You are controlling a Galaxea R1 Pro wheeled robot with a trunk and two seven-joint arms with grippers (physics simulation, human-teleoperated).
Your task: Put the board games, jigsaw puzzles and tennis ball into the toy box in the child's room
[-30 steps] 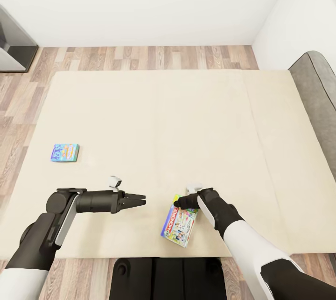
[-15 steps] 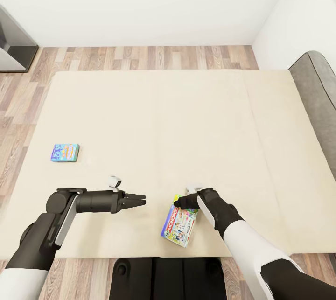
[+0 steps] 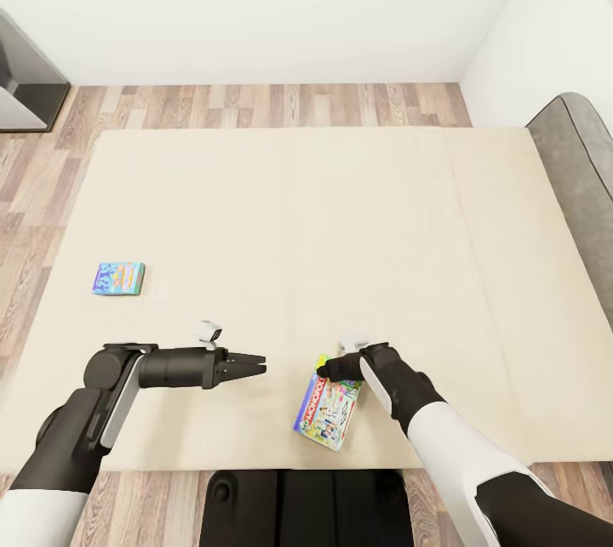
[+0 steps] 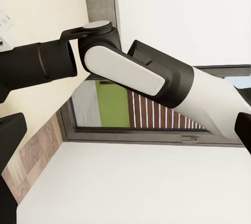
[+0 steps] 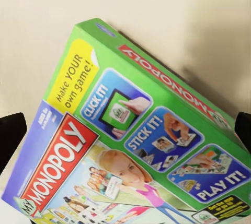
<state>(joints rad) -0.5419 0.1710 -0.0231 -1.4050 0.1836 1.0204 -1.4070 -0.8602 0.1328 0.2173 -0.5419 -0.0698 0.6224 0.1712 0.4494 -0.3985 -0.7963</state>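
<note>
Green-edged board game point(image 3: 329, 411) lies on the bed point(image 3: 255, 207) beneath my right claw point(image 3: 323, 372), spread astride it; next, close and lift.

White walls point(image 3: 281, 2) meet a wood-plank floor point(image 3: 255, 106); a dark-framed window point(image 4: 130, 117) shows greenery.
</note>
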